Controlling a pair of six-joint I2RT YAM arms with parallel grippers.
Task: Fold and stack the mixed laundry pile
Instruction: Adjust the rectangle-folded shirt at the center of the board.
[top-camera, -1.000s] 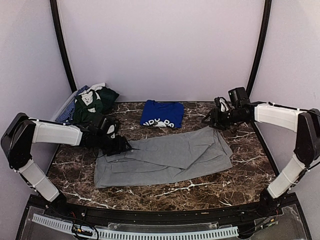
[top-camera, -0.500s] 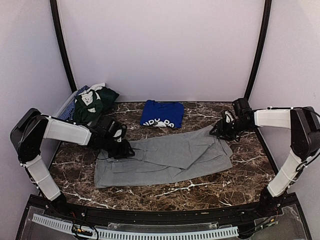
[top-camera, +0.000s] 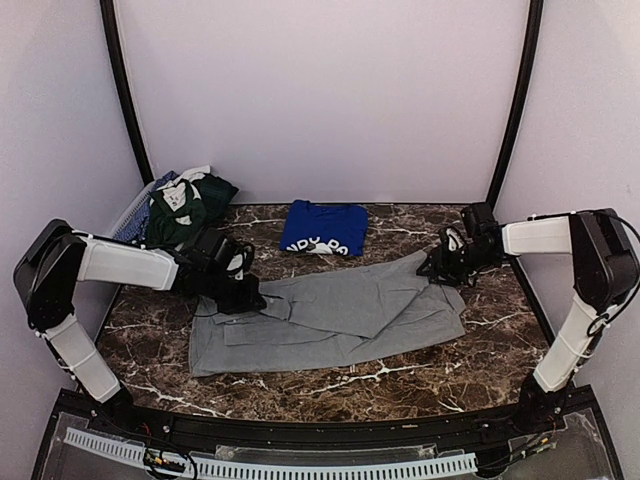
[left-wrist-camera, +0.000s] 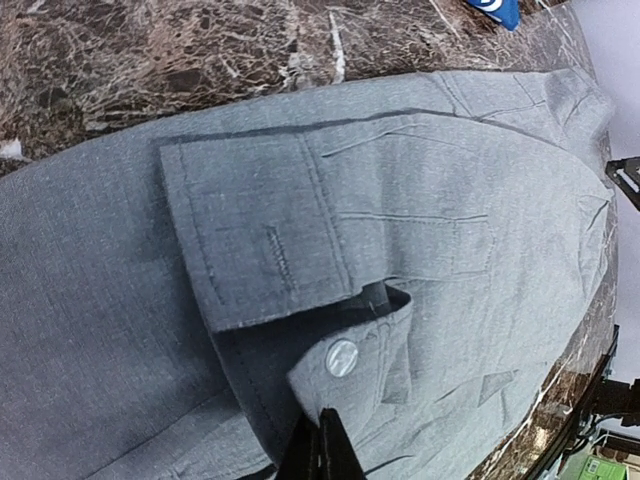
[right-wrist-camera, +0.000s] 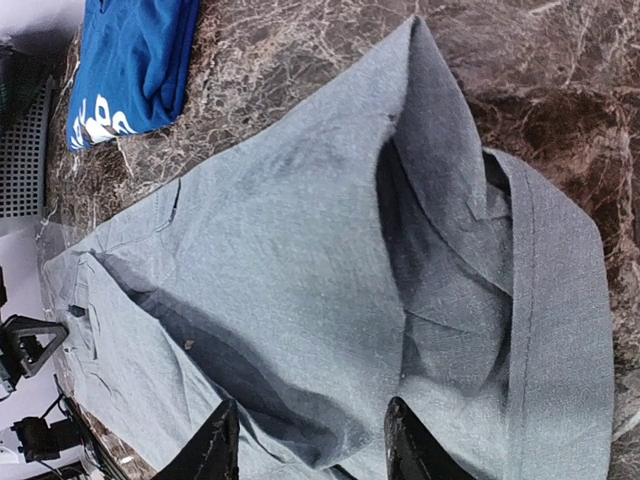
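Note:
A pair of light-grey trousers lies spread across the middle of the marble table, partly folded over itself. My left gripper (top-camera: 252, 297) is at the trousers' left end. In the left wrist view it (left-wrist-camera: 322, 445) is shut on the waistband edge just below a white button (left-wrist-camera: 341, 357). My right gripper (top-camera: 437, 268) is low at the trousers' right end. In the right wrist view it (right-wrist-camera: 310, 445) is open, its fingers straddling a grey fold (right-wrist-camera: 330, 400). A folded royal-blue T-shirt (top-camera: 322, 228) lies behind the trousers. Dark-green and patterned pieces (top-camera: 185, 205) are heaped at the back left.
A grey mesh basket (top-camera: 128, 215) stands at the back left corner under the heap. Black frame poles rise at both back corners. Bare marble table (top-camera: 330, 385) shows in front of the trousers, and the blue T-shirt (right-wrist-camera: 130, 60) sits close behind them.
My left gripper has closed on the trousers' waistband. My right gripper has come down and in to the trousers' right end, and its jaws have narrowed a little.

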